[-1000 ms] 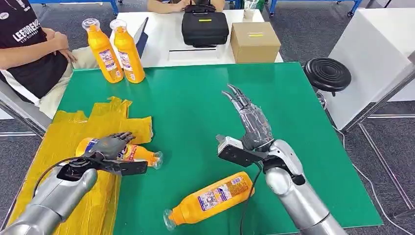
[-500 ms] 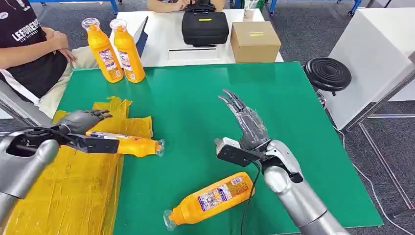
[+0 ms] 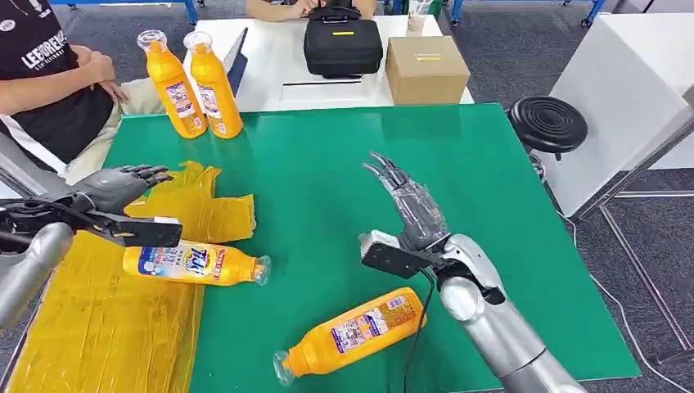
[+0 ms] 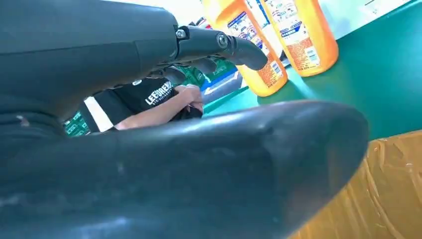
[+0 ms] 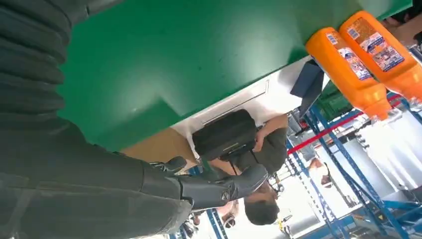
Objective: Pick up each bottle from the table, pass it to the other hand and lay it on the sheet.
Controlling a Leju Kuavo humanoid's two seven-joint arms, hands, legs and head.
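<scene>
1. Left hand (image 3: 123, 187) raised over far end of yellow sheet (image 3: 106, 319), fingers (image 3: 151, 173) loosely apart, holding nothing.
2. Right hand (image 3: 413, 209) held up over green bench (image 3: 327, 164), fingers (image 3: 385, 170) straight and spread, empty.
3. Placed bottle (image 3: 195, 264) lying on its side, body on sheet, cap end poking past sheet edge onto bench.
4. Next bottle (image 3: 352, 332) lying on bench just beside right forearm, cap toward robot.
5. Two upright bottles (image 3: 192, 82) at far left corner, touching or nearly.
6. Likely stiff smooth plastic, round, prone to rolling; filled, so moderate weight. Best grip: wrap around labelled mid-body, not the narrow neck.
</scene>
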